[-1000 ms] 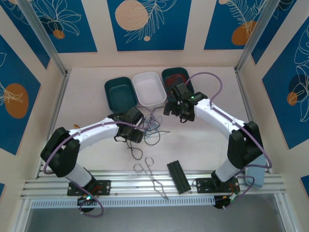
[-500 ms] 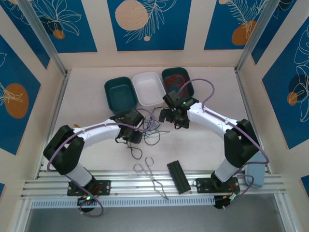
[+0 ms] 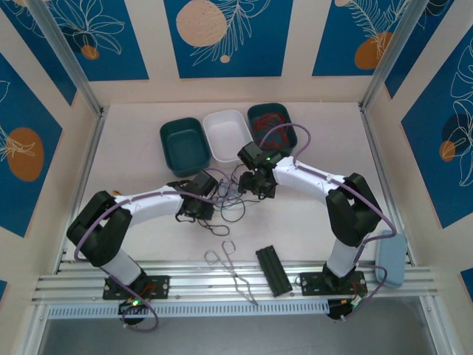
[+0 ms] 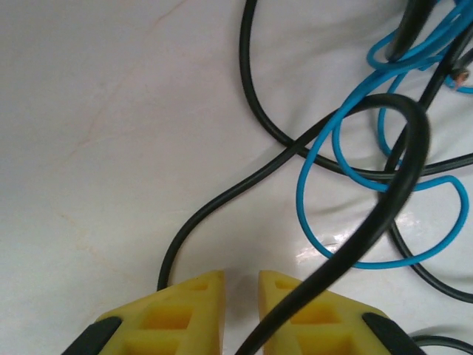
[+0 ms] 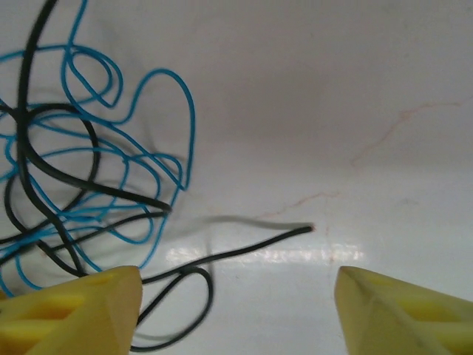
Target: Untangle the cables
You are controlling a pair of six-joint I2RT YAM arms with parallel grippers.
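Left pincer point(image 4: 240, 277) is nearly together, with a black strand point(image 4: 410, 159) draped over one finger; can't tell if it's pinched. Right pincer point(image 5: 238, 274) is wide apart, low over the tabletop point(image 5: 332, 111). Cables point(image 3: 230, 194) are thin black and blue loops knotted between both pincers. Expect them to be light, limp and slippery. You'd best grab the free black end point(image 5: 304, 229), not mid-loop.

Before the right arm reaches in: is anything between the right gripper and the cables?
Nothing visible does: only bare table lies between the open right gripper and the cables.
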